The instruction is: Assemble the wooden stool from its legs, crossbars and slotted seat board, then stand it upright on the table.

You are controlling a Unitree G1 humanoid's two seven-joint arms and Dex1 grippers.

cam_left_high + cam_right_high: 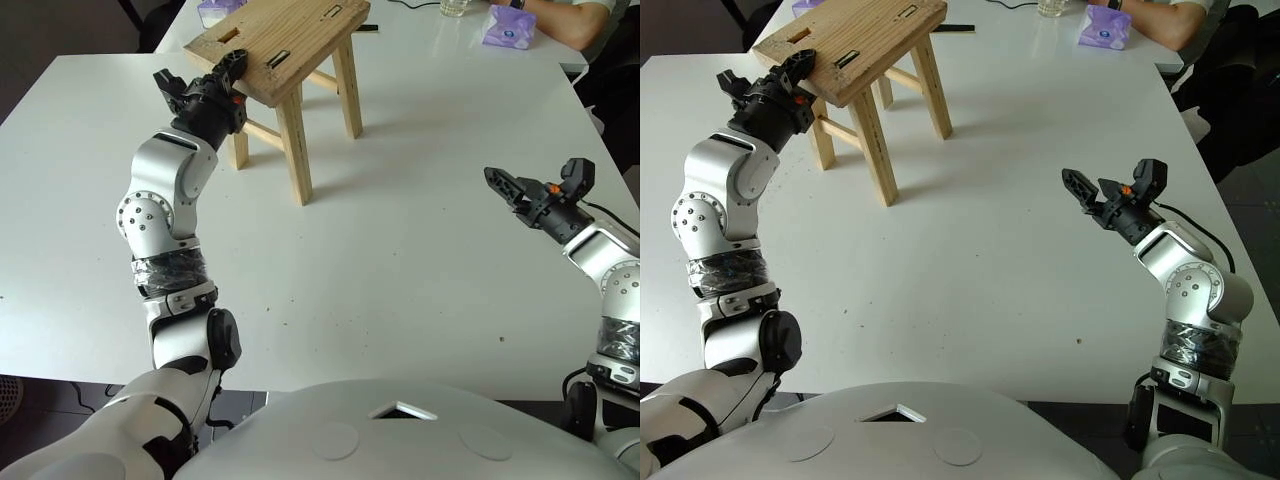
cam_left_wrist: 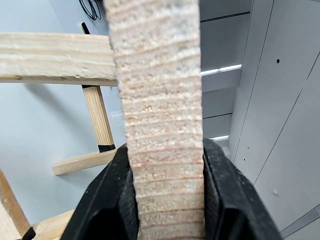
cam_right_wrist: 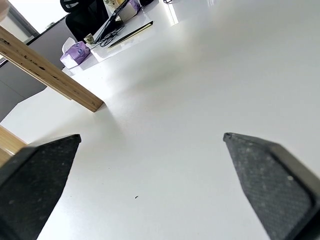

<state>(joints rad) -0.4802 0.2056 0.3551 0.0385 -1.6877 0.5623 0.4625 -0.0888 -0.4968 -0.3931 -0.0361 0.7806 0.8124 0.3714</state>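
Stool: you have the stool in one piece, upright on its four legs at the far left of the white table.
Seat board: the seat board lies flat on top, and you can see narrow slots cut through it.
Crossbar: a crossbar runs between the two legs nearest you on the left side.
Left gripper: your left gripper pinches the near left edge of the seat board. The wrist view shows the black fingers pressed against both faces of the wood.
Right gripper: your right gripper hangs above bare table on the right, well apart from the stool. Its fingers are spread wide with nothing between them.
Writing: two purple packs sit at the far edge of the table, one behind the stool and one to the right. Their print is too small for you to read.
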